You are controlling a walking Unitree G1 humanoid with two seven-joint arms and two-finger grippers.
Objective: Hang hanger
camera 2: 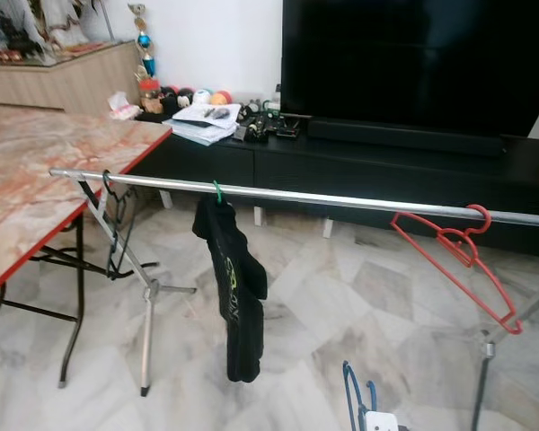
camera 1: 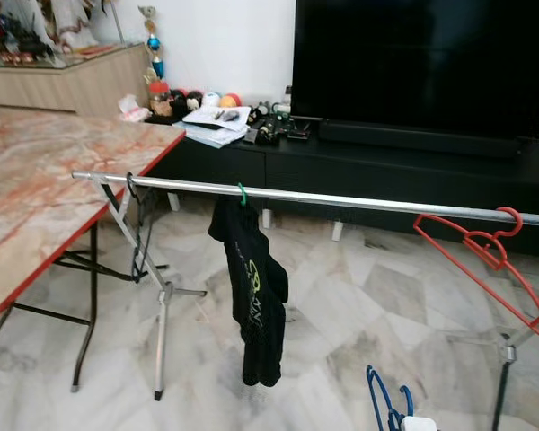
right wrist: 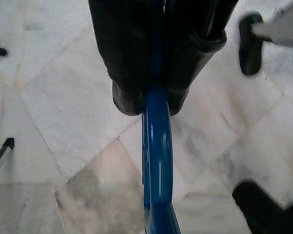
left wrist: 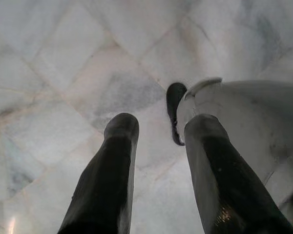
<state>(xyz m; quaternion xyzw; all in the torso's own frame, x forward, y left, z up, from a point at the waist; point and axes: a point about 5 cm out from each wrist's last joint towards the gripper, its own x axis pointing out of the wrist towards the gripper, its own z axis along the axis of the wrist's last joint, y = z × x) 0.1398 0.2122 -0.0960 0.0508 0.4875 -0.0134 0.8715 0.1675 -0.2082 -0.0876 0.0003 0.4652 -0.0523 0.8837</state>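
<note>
Here, left eye view: a silver rail (camera 1: pixel 341 198) on folding legs spans the scene, carrying a black garment (camera 1: pixel 251 287) on a green hook, a black hanger (camera 1: pixel 142 229) near its left end and a red hanger (camera 1: pixel 485 260) near its right end; the blue hanger (camera 1: pixel 384 404) rises at the lower edge, well below the rail, and a marble worktop (camera 1: pixel 45 180) stands to the left. To do the step well, the blue hanger is best lifted with its hook uppermost and lowered over the bare stretch of rail between the garment and the red hanger, without knocking either. Right eye view: the same layout, with the blue hanger low in front and the rail well above and beyond it. Left wrist view: the left gripper (left wrist: pixel 158 156) hangs over the marble floor (left wrist: pixel 63 73), its fingers parted and empty. Right wrist view: the right gripper (right wrist: pixel 155 73) has its two fingers closed tightly on the blue hanger, whose bar runs out from between the fingertips toward the floor.
</note>
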